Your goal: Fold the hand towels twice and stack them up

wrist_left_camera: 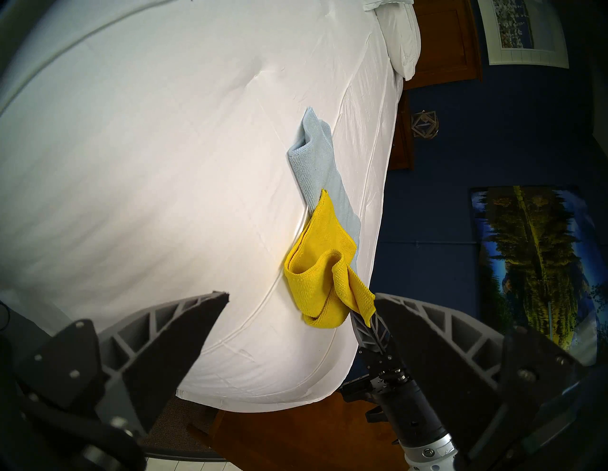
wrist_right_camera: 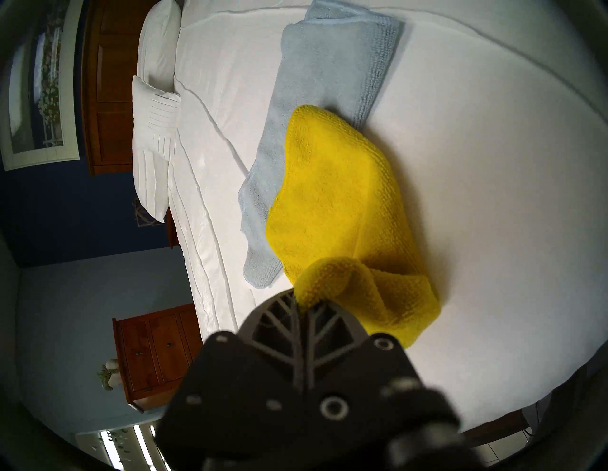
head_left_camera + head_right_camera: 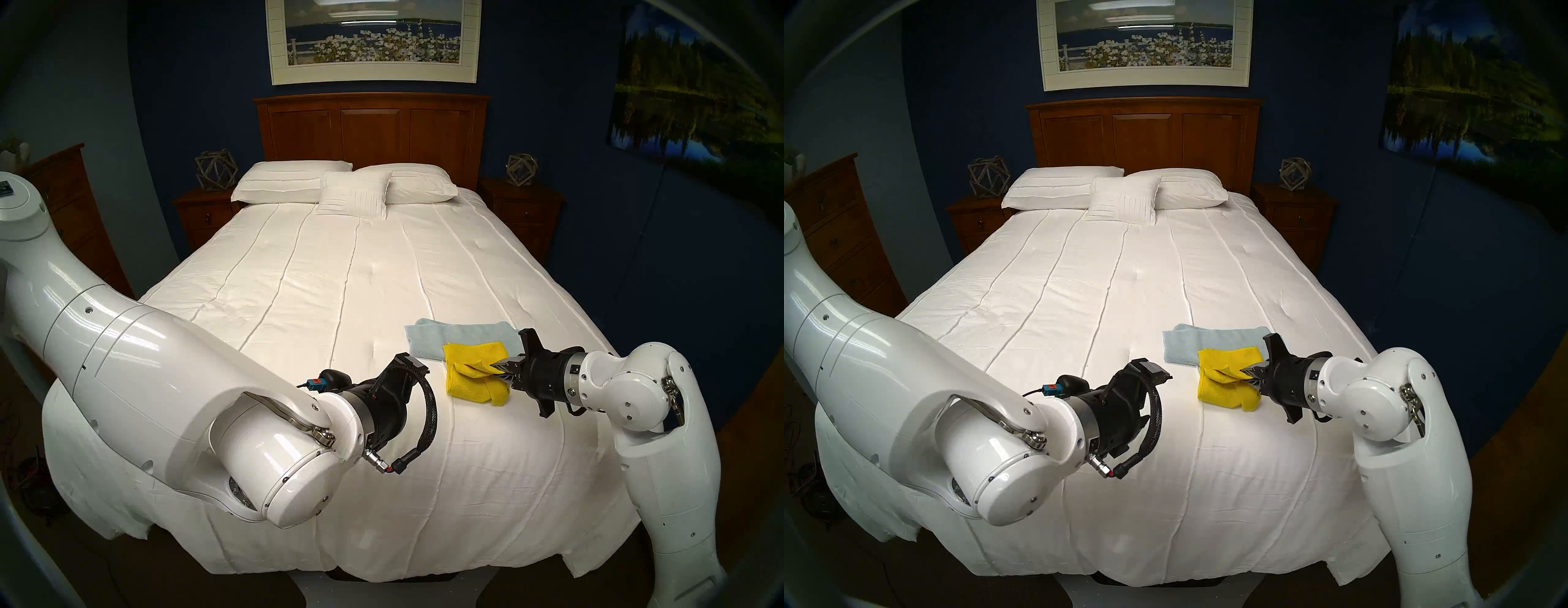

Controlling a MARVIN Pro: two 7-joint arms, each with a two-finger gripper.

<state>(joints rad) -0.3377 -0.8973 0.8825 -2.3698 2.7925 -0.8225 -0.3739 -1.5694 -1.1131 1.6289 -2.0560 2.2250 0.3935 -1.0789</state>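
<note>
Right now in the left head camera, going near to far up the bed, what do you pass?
Yellow towel pinched by the right gripper → light blue towel → small square pillow → wooden headboard → framed flower picture.

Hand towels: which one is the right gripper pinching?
The yellow towel: the right gripper is shut on its bunched edge. The light blue towel lies folded behind it, ungripped, partly under the yellow one.
</note>
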